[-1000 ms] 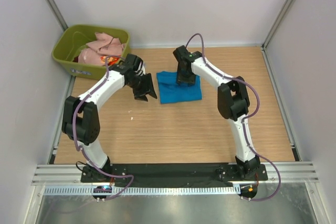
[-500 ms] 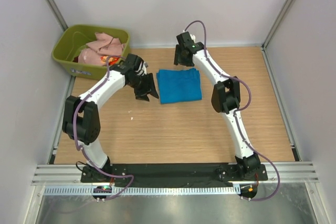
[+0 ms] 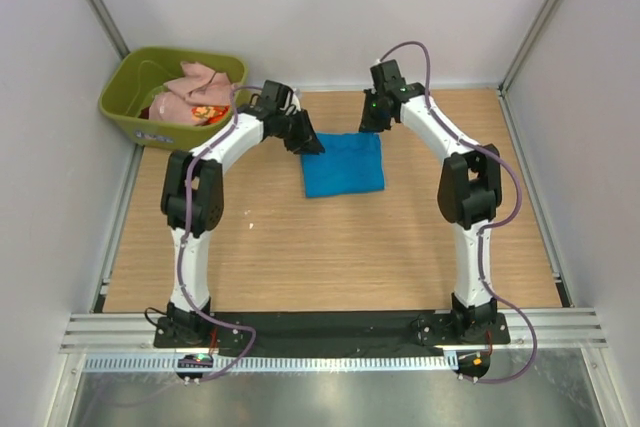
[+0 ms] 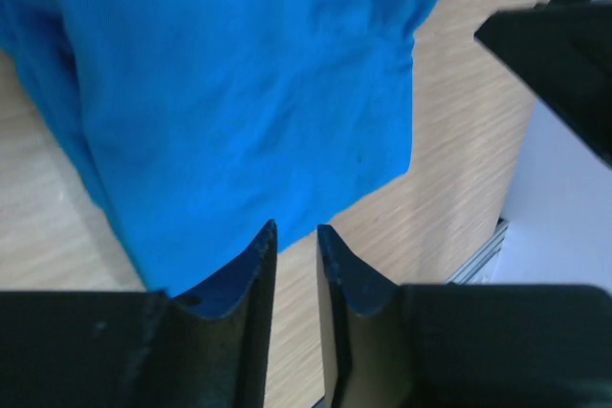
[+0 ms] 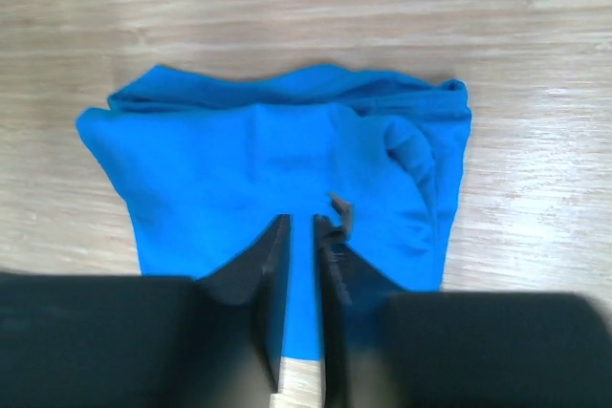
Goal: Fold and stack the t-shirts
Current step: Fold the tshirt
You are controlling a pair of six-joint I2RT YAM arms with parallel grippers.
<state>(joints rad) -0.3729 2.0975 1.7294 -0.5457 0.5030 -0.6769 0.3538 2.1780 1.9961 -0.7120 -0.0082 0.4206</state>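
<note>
While the folded blue t-shirt [image 3: 343,163] lies flat on the table [image 3: 300,247] with bare wood all round, left gripper [image 3: 308,142] and right gripper [image 3: 377,119] flank its far corners, jaws narrowly apart, clamping nothing. Green tub [image 3: 125,112], far left, holds pink t-shirt [image 3: 195,87] and red-orange patterned t-shirt [image 3: 208,113], both crumpled.

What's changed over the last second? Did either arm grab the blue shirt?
The left gripper swung from beside the blue t-shirt to its far-left corner; the right gripper lifted off the far edge and shifted to the far-right corner. Neither visibly grips cloth. The shirt, folded, and the green tub stayed put.
</note>
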